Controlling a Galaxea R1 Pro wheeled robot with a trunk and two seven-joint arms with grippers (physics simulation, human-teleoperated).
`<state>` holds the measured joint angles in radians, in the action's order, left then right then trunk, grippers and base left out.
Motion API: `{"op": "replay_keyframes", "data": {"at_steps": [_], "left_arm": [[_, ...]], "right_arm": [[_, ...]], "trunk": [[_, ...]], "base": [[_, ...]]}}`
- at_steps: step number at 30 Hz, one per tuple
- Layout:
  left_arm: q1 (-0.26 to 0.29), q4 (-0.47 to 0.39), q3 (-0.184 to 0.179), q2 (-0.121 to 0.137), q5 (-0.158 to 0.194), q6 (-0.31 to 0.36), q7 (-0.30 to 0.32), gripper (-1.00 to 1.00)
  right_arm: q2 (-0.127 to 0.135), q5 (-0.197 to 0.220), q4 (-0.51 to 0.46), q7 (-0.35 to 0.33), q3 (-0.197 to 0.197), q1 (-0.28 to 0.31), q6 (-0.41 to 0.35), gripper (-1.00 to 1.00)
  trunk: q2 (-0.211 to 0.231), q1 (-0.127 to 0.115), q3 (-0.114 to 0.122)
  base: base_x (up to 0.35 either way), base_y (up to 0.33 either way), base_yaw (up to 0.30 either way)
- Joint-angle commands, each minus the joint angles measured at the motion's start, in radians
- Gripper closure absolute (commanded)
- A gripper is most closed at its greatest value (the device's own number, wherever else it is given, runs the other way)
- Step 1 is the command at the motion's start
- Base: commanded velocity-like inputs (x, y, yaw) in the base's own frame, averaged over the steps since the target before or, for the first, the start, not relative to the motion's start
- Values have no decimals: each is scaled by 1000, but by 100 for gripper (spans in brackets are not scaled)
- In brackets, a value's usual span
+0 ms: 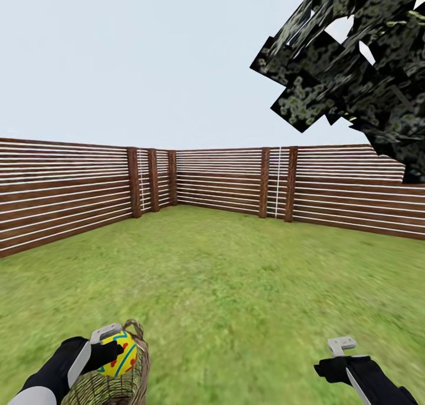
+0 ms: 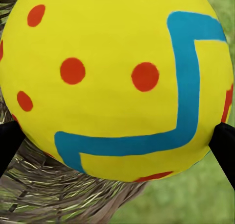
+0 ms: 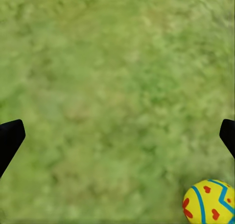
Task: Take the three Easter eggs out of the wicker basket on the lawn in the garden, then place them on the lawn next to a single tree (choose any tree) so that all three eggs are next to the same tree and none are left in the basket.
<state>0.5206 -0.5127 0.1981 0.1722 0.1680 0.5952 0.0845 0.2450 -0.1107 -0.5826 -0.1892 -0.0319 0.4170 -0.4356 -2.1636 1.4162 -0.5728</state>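
Left hand point(image 1: 112, 349) is pinching one Easter egg point(image 1: 120, 353), fingers pressed on its two sides; in the left wrist view the egg point(image 2: 115, 82) sits between the two dark fingertips point(image 2: 9, 143), with basket weave right behind and below it. So the egg is held just above or at the rim of the wicker basket point(image 1: 115, 384), which stands on the lawn point(image 1: 236, 287) at the lower left of the head view. Can't tell whether the egg is fully clear of the rim or touching it. Judgement: held there because it is being lifted out, first part of the task; a side pinch on a round smooth egg could slip, so the grip needs to stay centred. Right hand point(image 1: 342, 350) is spread and empty, hanging low over bare grass; the right wrist view shows its fingertips point(image 3: 10, 140) wide apart over the lawn point(image 3: 112, 87), with a second egg point(image 3: 209, 202) lying on the grass near one fingertip, apart from it. That egg looks already out of the basket. The third egg can't be placed; the basket's inside is hidden. The tree point(image 1: 360, 74) shows as a dark crown at upper right, trunk out of frame, so I can't say how close the grass egg lies to it. Wooden fence point(image 1: 212, 183) runs along the back. Next move, probably: carry the pinched egg toward the tree side.
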Motion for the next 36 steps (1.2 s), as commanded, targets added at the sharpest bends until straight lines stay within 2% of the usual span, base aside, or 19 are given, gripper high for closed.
{"op": "replay_keyframes", "data": {"at_steps": [1,6,10,20,24,36], "left_arm": [[1,-1,4,0,2,6,3,100],[0,-1,4,0,1,6,3,100],[0,-1,4,-2,2,1,2,100],[1,-1,4,-5,2,1,2,100],[0,-1,4,-5,3,1,4,100],[0,-1,4,-11,3,5,3,100]], "right_arm": [[0,-11,-2,-8,-3,0,-5,-100],[0,-11,-2,-7,-3,0,-5,-100],[0,-11,-2,-7,-3,0,-5,-100],[-1,-11,-2,-7,-3,0,-5,-100],[0,-11,-2,-8,-3,0,-5,-100],[0,-11,-2,-8,-3,0,-5,-100]], "trunk": [[7,-4,2],[42,-23,18],[42,-23,18],[42,-23,18],[42,-23,18],[126,-69,55]], "base": [[0,0,0],[0,0,0],[-27,0,0],[-312,0,0],[-78,0,0],[-2,0,0]]}}
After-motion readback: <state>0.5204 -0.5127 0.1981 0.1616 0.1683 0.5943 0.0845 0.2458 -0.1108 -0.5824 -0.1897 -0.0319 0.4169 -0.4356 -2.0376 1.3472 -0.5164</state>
